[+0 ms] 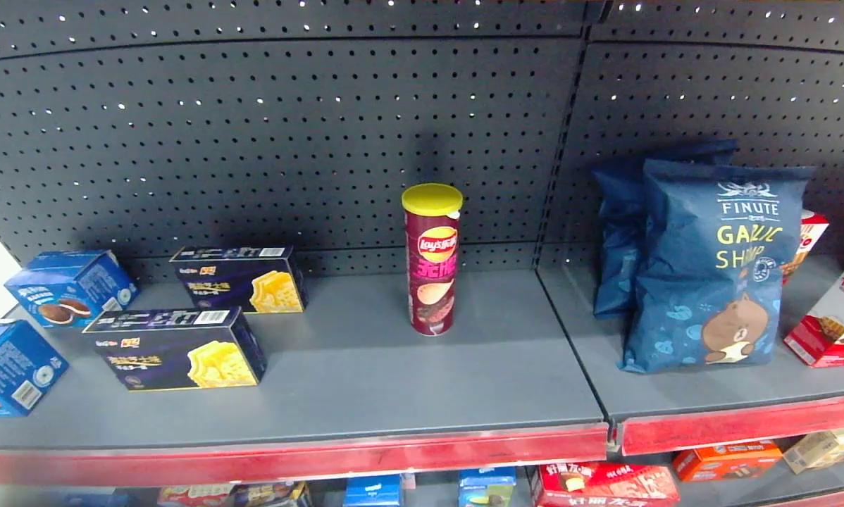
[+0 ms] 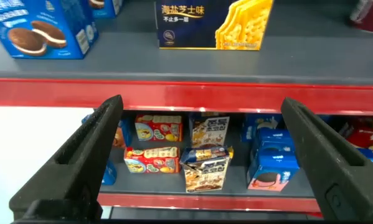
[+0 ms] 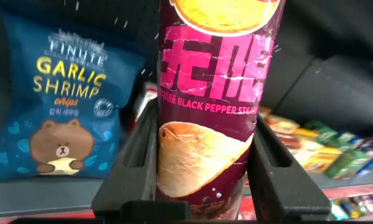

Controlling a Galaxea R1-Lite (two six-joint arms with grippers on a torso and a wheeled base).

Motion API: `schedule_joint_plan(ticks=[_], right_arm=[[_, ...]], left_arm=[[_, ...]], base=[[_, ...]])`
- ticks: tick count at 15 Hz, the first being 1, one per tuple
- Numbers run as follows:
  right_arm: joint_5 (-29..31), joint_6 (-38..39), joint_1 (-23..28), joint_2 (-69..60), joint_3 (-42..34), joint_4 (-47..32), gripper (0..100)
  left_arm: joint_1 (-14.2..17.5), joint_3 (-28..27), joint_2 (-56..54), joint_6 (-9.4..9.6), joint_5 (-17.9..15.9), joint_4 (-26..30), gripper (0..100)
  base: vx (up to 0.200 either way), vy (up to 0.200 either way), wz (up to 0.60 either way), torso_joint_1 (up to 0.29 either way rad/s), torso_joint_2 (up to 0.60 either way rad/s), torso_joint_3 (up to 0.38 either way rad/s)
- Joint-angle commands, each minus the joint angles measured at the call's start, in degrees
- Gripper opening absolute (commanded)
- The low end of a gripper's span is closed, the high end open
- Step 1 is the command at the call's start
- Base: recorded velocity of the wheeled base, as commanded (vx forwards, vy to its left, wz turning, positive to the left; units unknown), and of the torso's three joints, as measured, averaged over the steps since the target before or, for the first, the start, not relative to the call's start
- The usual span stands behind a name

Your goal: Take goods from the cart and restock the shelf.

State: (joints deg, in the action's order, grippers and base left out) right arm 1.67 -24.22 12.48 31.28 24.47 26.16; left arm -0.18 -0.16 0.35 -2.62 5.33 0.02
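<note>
The jaws of the right gripper (image 3: 203, 118) are clamped on the sides of a maroon chip can (image 3: 211, 93), held upright before the shelving with a blue bear-printed snack bag (image 3: 58, 99) behind. The left gripper (image 2: 202, 106) hangs near the red shelf edge (image 2: 186, 93), jaws wide apart and empty. The can should probably travel level onto the grey shelf (image 1: 365, 380) and go beside the yellow-lidded can (image 1: 432, 260) standing there, with a gap between them, and be released only once its base sits flat.
</note>
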Motion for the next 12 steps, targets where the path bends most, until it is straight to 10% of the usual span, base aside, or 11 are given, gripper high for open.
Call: schedule_joint_plan(ticks=[1, 12], right_arm=[[0.00, -0.04, 0.00, 0.10, 0.05, 0.12, 0], [0.00, -0.04, 0.00, 0.10, 0.23, 0.12, 0]], left_arm=[[0.01, -0.02, 0.09, -0.02, 0.03, -0.02, 100], [0.01, -0.02, 0.09, -0.02, 0.03, -0.02, 100]], base=[[0.000, 0.000, 0.00, 0.000, 0.00, 0.000], [0.000, 0.000, 0.11, -0.018, 0.05, 0.026]])
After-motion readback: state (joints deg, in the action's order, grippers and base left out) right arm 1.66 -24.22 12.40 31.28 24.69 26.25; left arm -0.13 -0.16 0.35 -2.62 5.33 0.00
